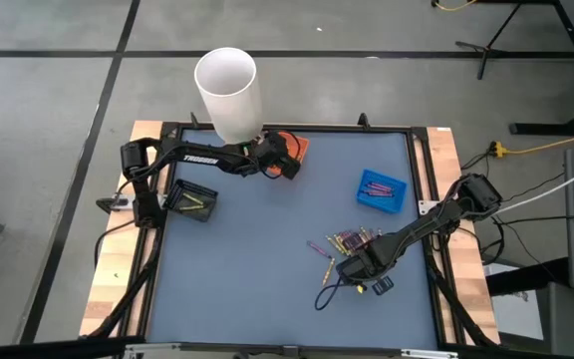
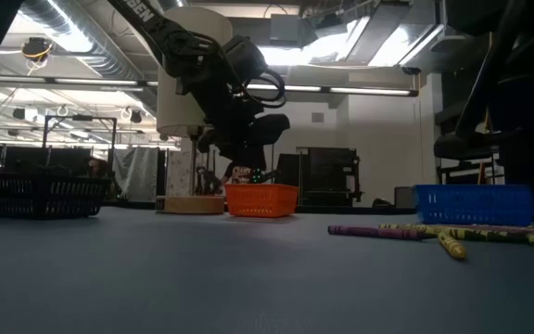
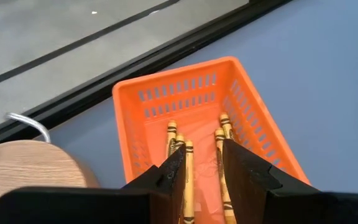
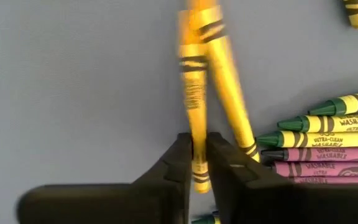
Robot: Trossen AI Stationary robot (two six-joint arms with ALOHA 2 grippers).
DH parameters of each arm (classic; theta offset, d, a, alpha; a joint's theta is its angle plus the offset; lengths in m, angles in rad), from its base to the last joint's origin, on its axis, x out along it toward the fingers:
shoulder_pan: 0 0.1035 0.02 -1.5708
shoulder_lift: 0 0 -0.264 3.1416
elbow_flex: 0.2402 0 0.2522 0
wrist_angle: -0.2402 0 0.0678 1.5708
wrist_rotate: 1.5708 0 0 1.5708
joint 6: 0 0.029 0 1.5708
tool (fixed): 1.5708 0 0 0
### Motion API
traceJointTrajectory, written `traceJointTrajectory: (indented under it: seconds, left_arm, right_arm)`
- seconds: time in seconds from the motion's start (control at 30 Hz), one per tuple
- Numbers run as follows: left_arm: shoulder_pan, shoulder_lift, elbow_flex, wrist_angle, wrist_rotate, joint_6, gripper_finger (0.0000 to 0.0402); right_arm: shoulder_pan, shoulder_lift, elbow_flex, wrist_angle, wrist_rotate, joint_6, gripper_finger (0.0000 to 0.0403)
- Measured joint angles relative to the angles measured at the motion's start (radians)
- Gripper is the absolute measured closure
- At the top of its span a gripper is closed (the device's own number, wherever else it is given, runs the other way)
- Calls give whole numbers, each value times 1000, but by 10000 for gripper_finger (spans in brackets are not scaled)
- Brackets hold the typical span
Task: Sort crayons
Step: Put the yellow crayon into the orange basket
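Loose crayons [image 1: 349,239], yellow and purple, lie in a heap on the blue-grey mat at the near right, also seen at table height as crayons [image 2: 406,232]. My right gripper [image 1: 355,267] points down at the heap's near edge and is shut on a yellow crayon [image 4: 194,93]. A second yellow crayon [image 4: 229,99] lies slanting against it. At the far middle my left gripper [image 3: 201,165] hangs open, holding nothing, above an orange tray [image 3: 135,137] in which several yellow-orange crayons [image 3: 174,134] lie. My right gripper pinches the yellow crayon between its two fingers [image 4: 180,155], close to one end [image 4: 196,127]. The fingers come from above, pointing down, and lie across the crayon. Its long part runs out ahead of the fingers, level with the mat; whether it is lifted I cannot tell.
A blue tray [image 1: 380,189] holding purple crayons stands at the right. A black tray [image 1: 189,199] stands at the left edge. A white cylinder [image 1: 227,90] rises at the far edge beside the orange tray [image 1: 292,150]. A dark cable loop [image 1: 327,294] lies near my right gripper.
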Motion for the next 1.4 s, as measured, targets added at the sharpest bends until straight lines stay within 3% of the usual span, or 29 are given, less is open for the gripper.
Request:
traceJointTrajectory:
  seconds: [0.17,0.33,0.53,0.97,1.1,1.4]
  left_arm:
    - [-2,0,0,21,88,0,312]
    - [-20,-2,0,57,188,32,312]
    - [-84,-60,0,38,196,83,312]
    - [-309,-275,1,-59,191,107,318]
    - [-393,-309,1,-116,191,119,318]
    - [-603,-314,1,-266,189,104,318]
  right_arm:
    - [0,0,0,-1,0,0,391]
    - [0,0,0,0,0,0,387]
    - [-1,0,7,-3,-1,0,369]
    - [-2,6,139,-54,19,14,386]
    - [-1,5,189,-59,104,-27,380]
    - [-91,4,263,-45,395,-309,380]
